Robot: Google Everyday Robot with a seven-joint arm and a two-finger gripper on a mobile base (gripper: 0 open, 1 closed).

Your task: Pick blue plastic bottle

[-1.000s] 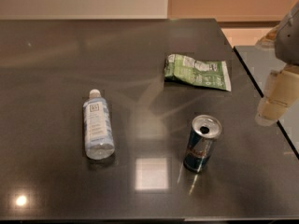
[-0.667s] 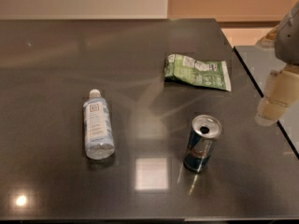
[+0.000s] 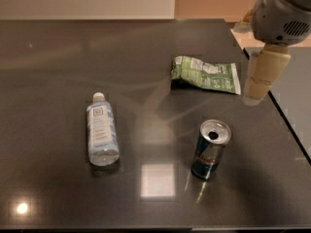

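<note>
The blue plastic bottle (image 3: 101,130) lies on its side on the dark table (image 3: 58,57), left of centre, with its white cap pointing away and a pale label with a small dark square mark. My gripper (image 3: 256,92) hangs at the right, over the table's right edge, just right of the green bag. It is far from the bottle, with nothing seen in it.
A blue-and-silver drink can (image 3: 210,149) stands upright right of centre. A green snack bag (image 3: 206,74) lies flat behind it. A second dark surface (image 3: 296,96) adjoins the table on the right, across a narrow gap.
My gripper has moved left and a little farther away, now above the table's right edge. The bottle, can and bag have not moved.
</note>
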